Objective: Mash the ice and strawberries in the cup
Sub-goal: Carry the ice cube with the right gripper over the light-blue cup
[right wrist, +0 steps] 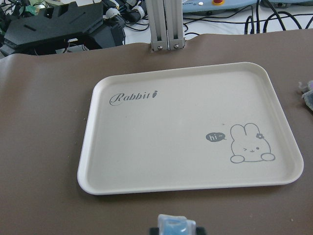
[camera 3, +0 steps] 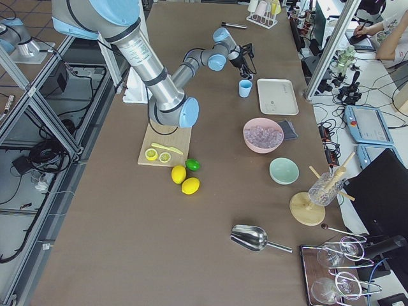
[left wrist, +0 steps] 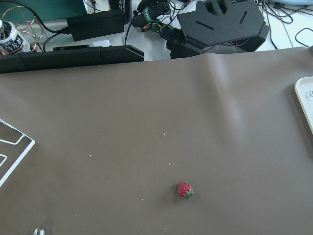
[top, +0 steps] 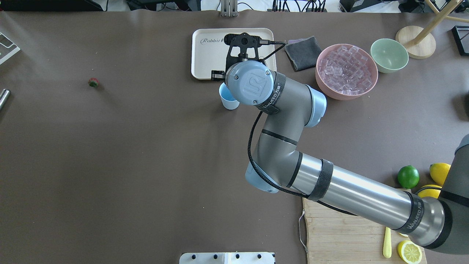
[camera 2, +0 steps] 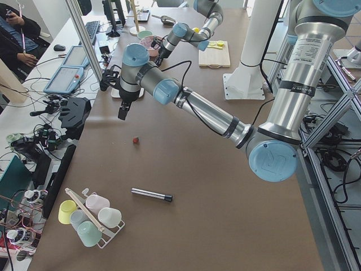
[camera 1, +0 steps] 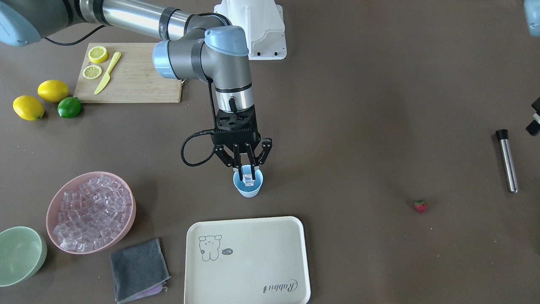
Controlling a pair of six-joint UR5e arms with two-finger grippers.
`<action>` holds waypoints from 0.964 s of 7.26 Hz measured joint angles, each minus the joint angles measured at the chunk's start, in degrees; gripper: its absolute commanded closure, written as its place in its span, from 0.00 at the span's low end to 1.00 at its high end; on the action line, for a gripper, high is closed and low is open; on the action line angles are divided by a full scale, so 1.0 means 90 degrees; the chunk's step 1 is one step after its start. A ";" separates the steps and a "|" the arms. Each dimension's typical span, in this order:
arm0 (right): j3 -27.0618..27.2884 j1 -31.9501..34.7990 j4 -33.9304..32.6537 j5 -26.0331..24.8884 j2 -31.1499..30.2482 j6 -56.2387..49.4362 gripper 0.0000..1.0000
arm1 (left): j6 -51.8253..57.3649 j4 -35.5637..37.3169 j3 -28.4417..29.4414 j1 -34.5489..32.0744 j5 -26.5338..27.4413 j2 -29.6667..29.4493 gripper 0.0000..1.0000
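The light-blue cup (camera 1: pixel 248 191) stands mid-table, just behind the white tray; it also shows in the overhead view (top: pixel 228 101). My right gripper (camera 1: pixel 246 172) hangs tilted over the cup's mouth, its fingers closed on a clear ice cube (camera 1: pixel 248 180) at the rim. More ice (camera 1: pixel 93 207) fills the pink bowl (camera 1: pixel 132 211). The strawberry (camera 1: pixel 420 206) lies alone on the table far to the cup's side, also in the left wrist view (left wrist: pixel 185 190). My left gripper (camera 1: pixel 534 122) is only partly in view at the front view's edge; the left view shows it open above the table.
A white rabbit tray (camera 1: pixel 253 270) lies in front of the cup. A grey cloth (camera 1: pixel 139 270) and a mint-green bowl (camera 1: pixel 19 255) sit by the pink bowl. A metal muddler (camera 1: pixel 506 160) lies near the left gripper. A cutting board (camera 1: pixel 139 80), lemons and a lime (camera 1: pixel 69 107) are at the back.
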 measured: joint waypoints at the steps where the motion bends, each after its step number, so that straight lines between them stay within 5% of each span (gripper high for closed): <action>1: -0.0131 -0.0033 0.0091 -0.0014 0.0013 -0.0005 1.00 | 0.0001 -0.0001 0.0014 -0.0001 0.0001 0.0000 0.02; 2: -0.0179 -0.0058 0.0139 -0.0014 0.0005 -0.0008 1.00 | -0.0002 0.0002 0.0033 -0.0001 -0.0001 -0.0004 0.02; 3: -0.0170 -0.0082 0.0157 -0.0012 -0.0013 -0.0004 0.43 | -0.0003 0.0006 0.0035 0.0000 -0.0002 -0.0004 0.02; 4: -0.0158 -0.0103 0.0163 -0.0007 -0.0036 0.0000 0.01 | -0.0007 0.0010 0.0021 0.0001 -0.0003 -0.0002 0.02; 7: -0.0045 -0.0094 0.0198 0.0064 -0.0146 -0.0023 0.00 | -0.0014 0.0025 -0.0075 -0.0010 -0.0005 0.0002 0.02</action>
